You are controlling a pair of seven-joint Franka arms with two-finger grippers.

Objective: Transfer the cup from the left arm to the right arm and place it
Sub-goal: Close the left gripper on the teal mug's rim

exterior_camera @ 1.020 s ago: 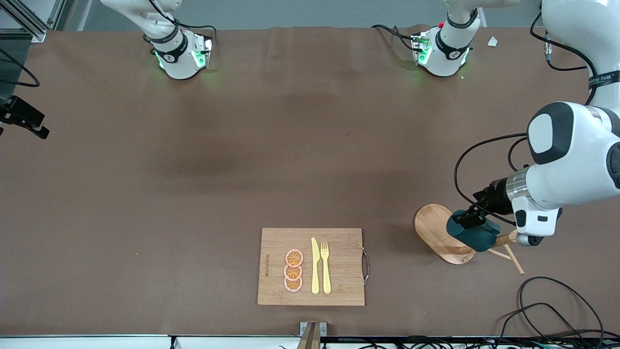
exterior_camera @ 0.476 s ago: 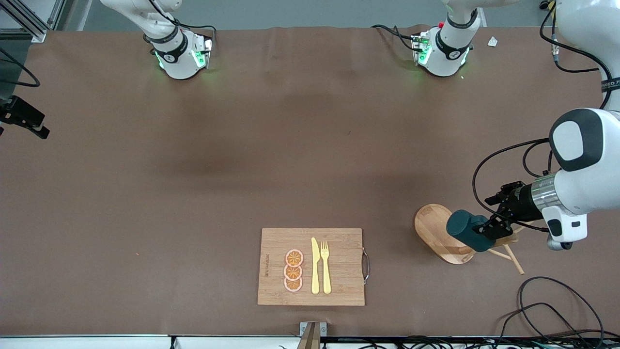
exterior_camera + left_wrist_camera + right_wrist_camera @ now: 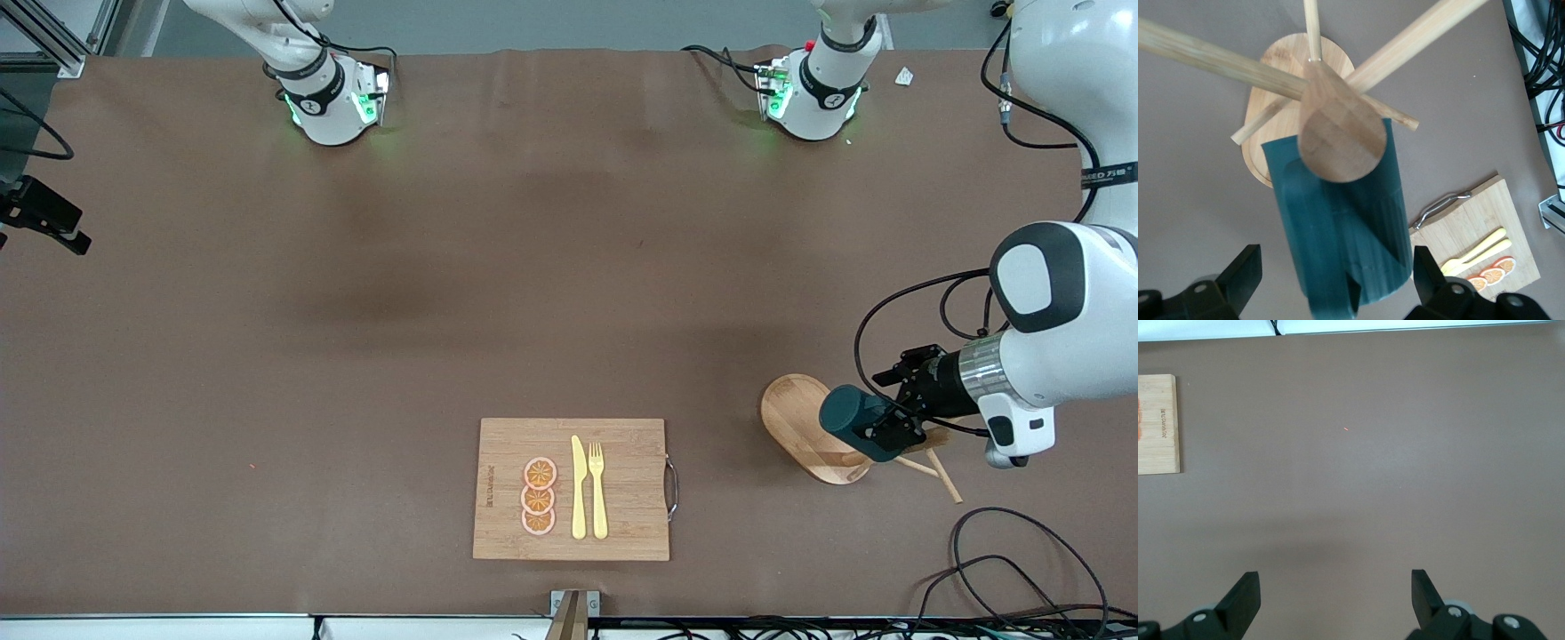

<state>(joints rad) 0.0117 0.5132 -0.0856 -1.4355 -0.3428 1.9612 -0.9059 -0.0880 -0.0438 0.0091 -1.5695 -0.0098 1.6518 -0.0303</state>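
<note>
Plainly idle, the right gripper [image 3: 1331, 600] waits open over bare table. At the front view's lower right, the cup [image 3: 861, 425] hangs on the wooden peg stand [image 3: 805, 422], its long axis pointing up-left. Likely rigid, light and smooth; grip across its body. The left gripper [image 3: 1335, 283] straddles it, open.

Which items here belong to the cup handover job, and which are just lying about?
Job:
- cup, hanging on the wooden peg stand
- left pincer, open, straddling the cup
- right pincer, open, waiting over bare table

Lying about:
- cutting board
- yellow knife
- yellow fork
- orange slices
- loose cables
</note>
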